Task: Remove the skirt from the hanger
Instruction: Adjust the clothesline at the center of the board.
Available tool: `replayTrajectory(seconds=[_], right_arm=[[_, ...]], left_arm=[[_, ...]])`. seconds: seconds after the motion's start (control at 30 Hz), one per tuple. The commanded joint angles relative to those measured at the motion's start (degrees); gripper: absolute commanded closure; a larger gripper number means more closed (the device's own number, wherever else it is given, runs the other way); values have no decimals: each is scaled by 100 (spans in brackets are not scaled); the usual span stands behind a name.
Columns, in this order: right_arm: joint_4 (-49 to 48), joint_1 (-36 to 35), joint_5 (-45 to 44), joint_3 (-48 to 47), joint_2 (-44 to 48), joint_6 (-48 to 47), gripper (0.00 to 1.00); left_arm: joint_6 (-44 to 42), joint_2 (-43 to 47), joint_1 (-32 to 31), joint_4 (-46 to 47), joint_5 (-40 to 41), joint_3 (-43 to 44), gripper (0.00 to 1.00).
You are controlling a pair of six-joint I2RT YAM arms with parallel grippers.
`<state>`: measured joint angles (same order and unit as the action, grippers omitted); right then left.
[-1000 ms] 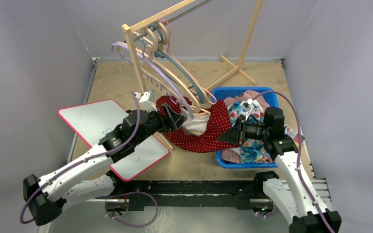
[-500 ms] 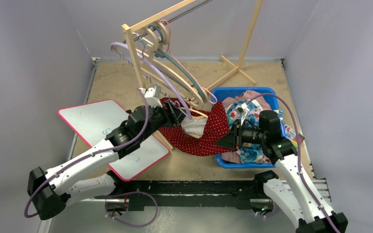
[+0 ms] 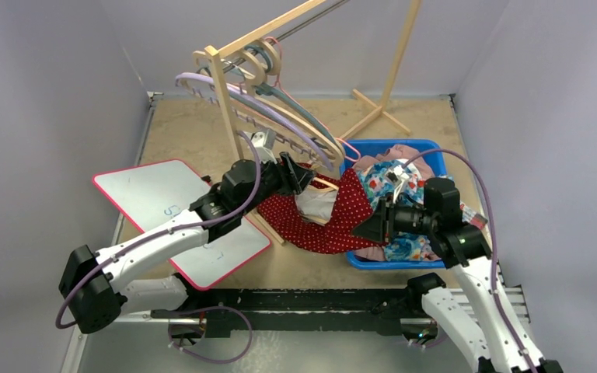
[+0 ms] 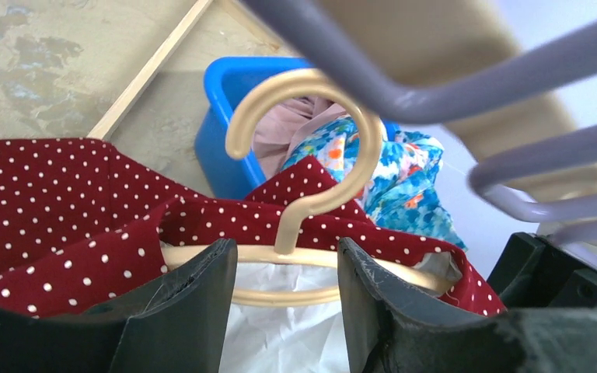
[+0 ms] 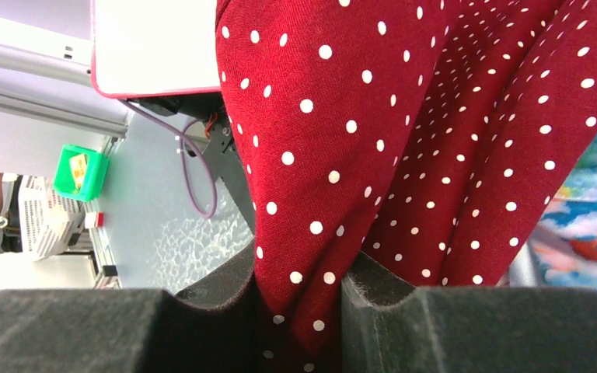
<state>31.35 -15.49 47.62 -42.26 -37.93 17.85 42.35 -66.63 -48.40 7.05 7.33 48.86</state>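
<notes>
Now you're mid-removal — your right hand is clamped on the red spotted skirt, which drapes over the beige hanger beside the blue bin. Your left hand stands apart, straddling the hanger's neck — you'll likely want to close there, then draw the fabric off.

We find the wooden clothes rack crowding the middle. Its lilac, teal and beige plastic hangers fan down to the right from the rail and close off only the space by the rail from above. Beneath them the red white-dotted skirt stretches across the gap. The blue plastic bin, heaped with clothes, blocks the rack's right side, and the pink-edged whiteboard lies on its left. Bare tabletop lies open behind the rack's left post.
</notes>
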Motion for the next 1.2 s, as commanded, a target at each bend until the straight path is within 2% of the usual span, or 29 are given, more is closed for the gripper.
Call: replayTrajectory(seconds=[0.0,0.13,0.23,0.43,0.5,0.67,0.83,1.03,1.17], right_arm=[[611,-42,-17,-477,348,22,100],[723,-42,-709,-725,562,325,100],[845,-40,-1229,-903,526,336,100],[1290,-42,-888,-1132,304,-36,100],[1245,-42,-672,-1144,321,-104,100],[1277,-42,-40,-974,235,-408,100],[992,-37,445,-665,148,-476,100],[502,-38,521,-680,-197,-468,100],[-146,-40,542,-560,-407,-377,100]], left_arm=[[-55,122,5,269,-225,310,50],[-16,387,6,132,-186,153,47],[-2,572,6,-359,303,69,45],[-184,850,16,-1246,947,29,45],[-224,794,57,-1688,1314,121,49],[-526,729,368,-1964,1452,162,49],[-751,520,1289,-1701,603,131,48],[-830,120,1352,-1389,-458,469,44],[-550,238,1356,-1141,-1064,363,32]])
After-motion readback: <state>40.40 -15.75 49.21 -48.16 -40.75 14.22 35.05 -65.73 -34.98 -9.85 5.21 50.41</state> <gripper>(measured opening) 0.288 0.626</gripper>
